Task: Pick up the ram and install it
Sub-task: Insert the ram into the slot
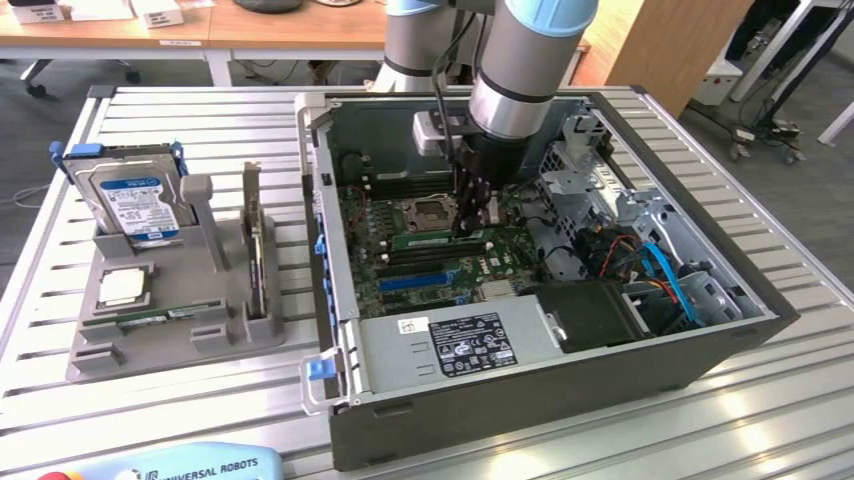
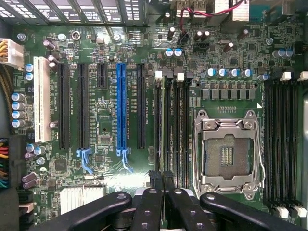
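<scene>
Black gripper (image 2: 161, 179), fingers closed together low in the wrist view, seems to be seating the thin green ram stick (image 1: 424, 241), centre of the exterior view, which calls for straight downward pressure.

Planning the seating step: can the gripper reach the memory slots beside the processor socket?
Probably yes: the gripper hangs right over the memory slots, the case is open, and nothing stands between.

This looks like a robotics lab or workshop: a robot arm (image 1: 527, 60) stands over a slatted metal desk (image 1: 747, 400) carrying an open computer case (image 1: 534, 415) and a grey parts holder (image 1: 147, 345). Behind are wooden office desks (image 1: 267, 35), and cables (image 1: 741, 125) trail across the floor (image 1: 34, 110).
</scene>
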Tool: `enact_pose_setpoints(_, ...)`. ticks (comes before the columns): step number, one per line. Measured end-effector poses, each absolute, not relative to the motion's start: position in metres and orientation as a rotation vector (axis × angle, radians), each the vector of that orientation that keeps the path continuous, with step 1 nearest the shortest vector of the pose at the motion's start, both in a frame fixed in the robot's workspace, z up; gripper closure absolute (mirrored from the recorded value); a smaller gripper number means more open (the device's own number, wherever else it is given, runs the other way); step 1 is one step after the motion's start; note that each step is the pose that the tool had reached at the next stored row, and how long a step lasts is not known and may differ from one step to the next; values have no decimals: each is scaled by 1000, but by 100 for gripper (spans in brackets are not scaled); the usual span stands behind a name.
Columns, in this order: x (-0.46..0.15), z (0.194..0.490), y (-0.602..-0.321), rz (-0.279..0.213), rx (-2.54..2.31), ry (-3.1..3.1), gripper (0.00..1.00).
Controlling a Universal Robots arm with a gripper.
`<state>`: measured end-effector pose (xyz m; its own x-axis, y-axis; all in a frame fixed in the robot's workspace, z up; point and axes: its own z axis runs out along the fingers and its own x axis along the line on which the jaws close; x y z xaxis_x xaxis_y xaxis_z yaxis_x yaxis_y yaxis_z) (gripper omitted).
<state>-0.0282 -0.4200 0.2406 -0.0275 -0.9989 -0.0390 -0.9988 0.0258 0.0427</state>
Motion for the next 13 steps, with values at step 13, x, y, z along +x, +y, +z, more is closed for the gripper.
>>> enact_pose_setpoints(13, -29, 238, -420, -91, 2190, -2248, 88)
